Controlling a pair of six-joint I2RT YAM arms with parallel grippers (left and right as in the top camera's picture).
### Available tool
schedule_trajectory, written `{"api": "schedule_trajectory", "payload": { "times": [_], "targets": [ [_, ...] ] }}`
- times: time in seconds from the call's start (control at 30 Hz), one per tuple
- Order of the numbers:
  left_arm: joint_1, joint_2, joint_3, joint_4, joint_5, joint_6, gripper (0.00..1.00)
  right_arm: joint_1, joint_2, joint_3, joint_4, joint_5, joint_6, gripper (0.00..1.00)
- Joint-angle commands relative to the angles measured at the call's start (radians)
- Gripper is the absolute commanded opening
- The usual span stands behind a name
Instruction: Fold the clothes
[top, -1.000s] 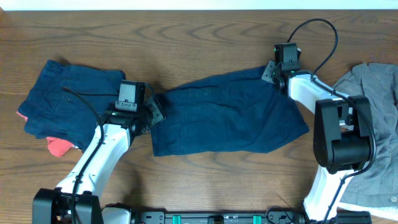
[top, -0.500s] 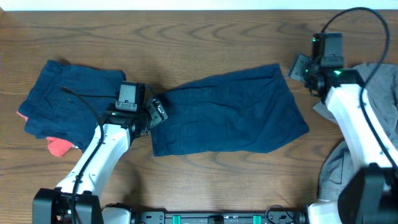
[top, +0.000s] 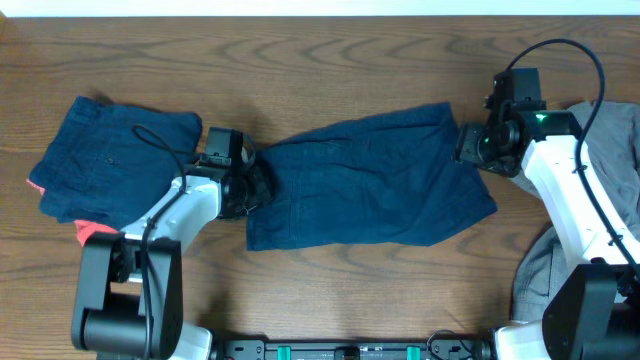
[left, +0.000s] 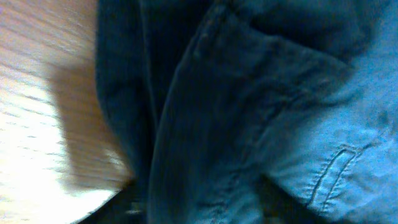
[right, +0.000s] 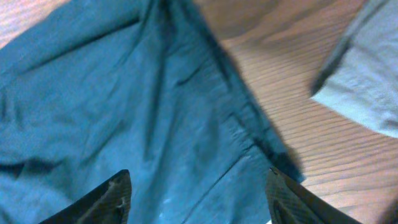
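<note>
Dark navy shorts lie spread flat across the middle of the table. My left gripper is down on their left edge. The blurred left wrist view shows bunched navy fabric with seams, and the dark fingers stand apart on either side of a fold. My right gripper is open above the middle of the shorts' right edge. Its two fingertips are wide apart over the navy cloth, with nothing gripped. A grey garment lies at the far right.
A second pair of navy shorts lies folded at the left, on top of a coral-red piece. The grey garment's edge is close to the right of my right gripper. Bare wood table shows at the back.
My right gripper left the shorts' upper right corner, swung out right toward the grey garment, then came back to the middle of their right edge. My left gripper shifted slightly right at the left edge.
</note>
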Motion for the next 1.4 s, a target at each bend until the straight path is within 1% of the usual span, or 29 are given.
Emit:
{"api": "schedule_trajectory", "payload": {
  "times": [0.0, 0.07, 0.13, 0.17, 0.2, 0.23, 0.27, 0.3, 0.43, 0.57, 0.67, 0.8, 0.93, 1.0, 1.07, 1.1, 1.17, 1.27, 1.37],
  "targets": [
    [-0.005, 0.072, -0.035, -0.024, 0.175, 0.024, 0.06, 0.039, 0.001, -0.004, -0.007, -0.14, -0.071, 0.6],
    [-0.005, 0.058, -0.033, -0.04, 0.224, 0.023, 0.06, 0.064, 0.001, -0.004, -0.019, -0.173, -0.105, 0.55],
    [-0.004, 0.032, -0.029, -0.073, 0.228, 0.023, 0.06, 0.092, 0.001, -0.005, -0.031, -0.2, -0.14, 0.42],
    [-0.003, 0.017, -0.026, -0.091, 0.226, 0.024, 0.06, 0.11, 0.002, -0.006, -0.035, -0.216, -0.164, 0.35],
    [0.001, -0.01, -0.018, -0.12, 0.225, 0.024, 0.06, 0.128, 0.002, -0.01, -0.035, -0.229, -0.181, 0.25],
    [0.005, -0.028, -0.013, -0.138, 0.225, 0.023, 0.06, 0.145, 0.003, -0.015, -0.034, -0.238, -0.192, 0.19],
    [0.013, -0.061, -0.001, -0.17, 0.225, 0.023, 0.06, 0.164, 0.003, -0.021, -0.03, -0.241, -0.195, 0.08],
    [0.019, -0.088, 0.01, -0.196, 0.225, 0.023, 0.06, 0.183, 0.005, -0.03, -0.025, -0.241, -0.202, 0.02],
    [0.05, -0.206, 0.08, -0.321, 0.225, 0.023, 0.06, 0.261, 0.022, -0.075, 0.005, -0.255, -0.215, 0.01],
    [0.051, -0.306, 0.147, -0.387, 0.227, 0.022, 0.06, 0.369, 0.065, -0.156, 0.114, -0.375, -0.242, 0.01],
    [0.054, -0.363, 0.156, -0.396, 0.23, -0.002, 0.06, 0.454, 0.126, -0.205, 0.203, -0.429, -0.224, 0.01],
    [0.054, -0.42, 0.164, -0.388, 0.23, -0.026, 0.06, 0.572, 0.232, -0.219, 0.28, -0.505, -0.206, 0.02],
    [0.054, -0.457, 0.183, -0.384, 0.29, -0.039, 0.06, 0.674, 0.328, -0.219, 0.434, -0.493, -0.132, 0.03],
    [0.054, -0.467, 0.193, -0.384, 0.301, -0.038, 0.06, 0.703, 0.354, -0.219, 0.531, -0.483, -0.085, 0.03],
    [0.054, -0.473, 0.195, -0.384, 0.295, -0.037, 0.06, 0.711, 0.356, -0.216, 0.598, -0.483, -0.074, 0.03],
    [0.054, -0.473, 0.195, -0.385, 0.294, -0.037, 0.06, 0.709, 0.349, -0.209, 0.605, -0.479, -0.074, 0.06],
    [0.054, -0.47, 0.195, -0.396, 0.283, -0.037, 0.06, 0.686, 0.324, -0.177, 0.56, -0.447, -0.076, 0.08],
    [0.054, -0.463, 0.195, -0.416, 0.216, -0.037, 0.06, 0.62, 0.259, -0.115, 0.418, -0.344, -0.097, 0.08],
    [0.054, -0.461, 0.194, -0.43, 0.18, -0.037, 0.06, 0.532, 0.179, -0.069, 0.281, -0.201, -0.104, 0.09]
  ]
}}
